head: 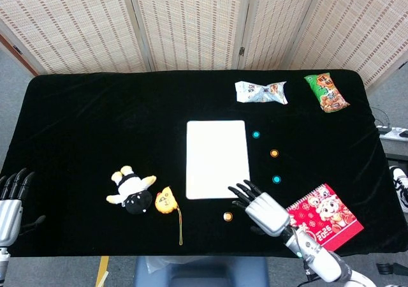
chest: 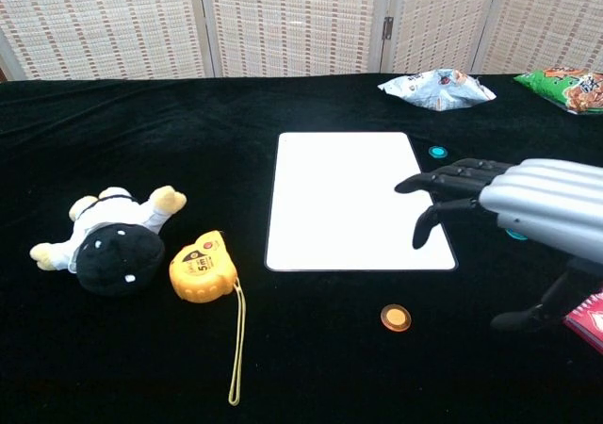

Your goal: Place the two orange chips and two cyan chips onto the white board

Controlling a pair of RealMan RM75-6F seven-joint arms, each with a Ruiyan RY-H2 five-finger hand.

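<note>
Four chips (head: pixel 228 216) beside bare white board (head: pixel 217 159)

Chest view: right hand (chest: pixel 528 198) covers two chips; red notebook (chest: pixel 589 316) and green snack bag (chest: pixel 565 87) cropped at right edge.

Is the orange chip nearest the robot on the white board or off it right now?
Off. That orange chip lies on the black cloth just in front of the white board, apart from its edge, with the right hand hovering beside it, holding nothing.

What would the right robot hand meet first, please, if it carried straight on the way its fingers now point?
Probably the white board: the right robot hand is open, with its fingers aimed up and left at the board's near right corner. The orange chip lies beside that line. Its height above the table is unclear.
</note>
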